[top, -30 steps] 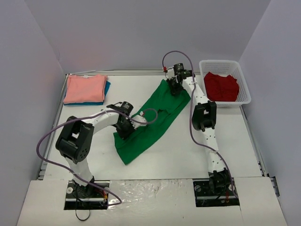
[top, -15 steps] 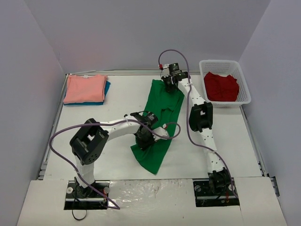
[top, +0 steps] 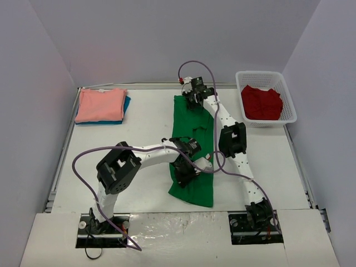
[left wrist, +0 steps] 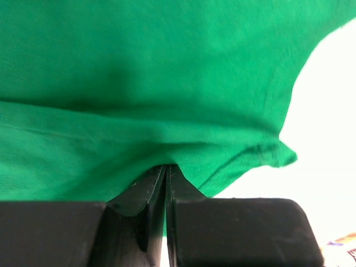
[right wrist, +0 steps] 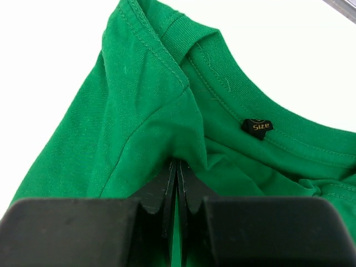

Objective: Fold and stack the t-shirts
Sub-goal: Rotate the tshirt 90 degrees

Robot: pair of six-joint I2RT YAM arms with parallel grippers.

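Note:
A bright green t-shirt (top: pixel 193 150) lies stretched in a long strip down the middle of the table. My right gripper (top: pixel 188 100) is shut on its far end, pinching cloth beside the neckband and size tag (right wrist: pixel 256 126). My left gripper (top: pixel 182 171) is shut on a fold near the shirt's near end (left wrist: pixel 167 165). A salmon-pink t-shirt (top: pixel 100 104) lies folded on a teal-blue one (top: pixel 127 103) at the far left. A red t-shirt (top: pixel 261 102) is bunched in the basket.
A white mesh basket (top: pixel 289 98) stands at the far right corner. Purple cables loop from both arms over the table. Grey walls close in the left, back and right sides.
Both arms have swung the green shirt from a diagonal into a strip running near to far. The left gripper moved right, the right gripper left, both staying shut on the cloth.

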